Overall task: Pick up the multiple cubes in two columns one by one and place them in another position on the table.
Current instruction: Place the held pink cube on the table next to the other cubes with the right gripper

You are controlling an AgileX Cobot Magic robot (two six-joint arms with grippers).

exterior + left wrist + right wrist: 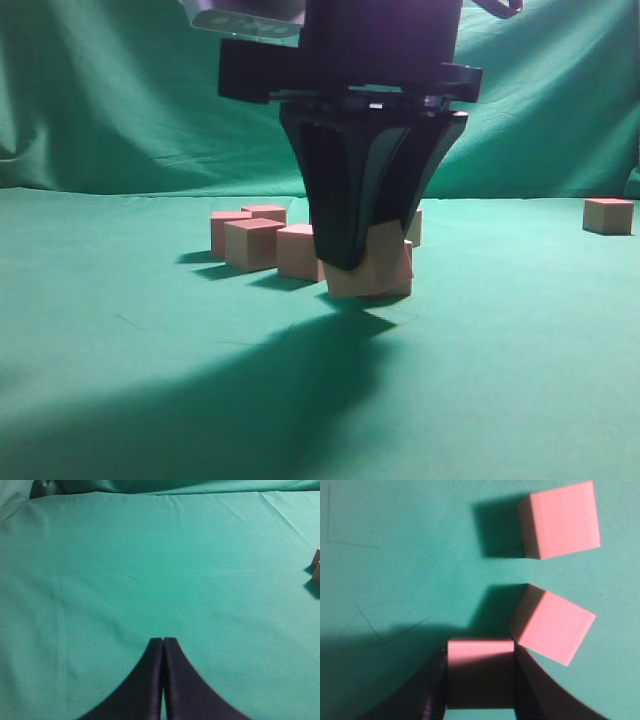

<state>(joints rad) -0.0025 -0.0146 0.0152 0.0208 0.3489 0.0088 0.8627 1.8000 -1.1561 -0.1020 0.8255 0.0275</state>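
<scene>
Cubes of pinkish-red sit in a loose cluster on the green-clothed table, roughly mid-way back in the exterior view, with one more cube standing well apart near the right edge, close to the draped backdrop. The right hand reaches down over the front of the cluster and is closed on one block, the gripped cube, which the right wrist view shows clamped squarely between the two black fingers. In the exterior view that cube looks tilted, with one lower edge at or just above the cloth; whether it touches I cannot tell. Just beside it a skewed cube lies turned at an angle, its corner about touching the gripped one, and a further cube sits beyond. The left hand hangs over bare cloth with its fingers pressed together, holding nothing; two cube edges show at the far right of its view.
</scene>
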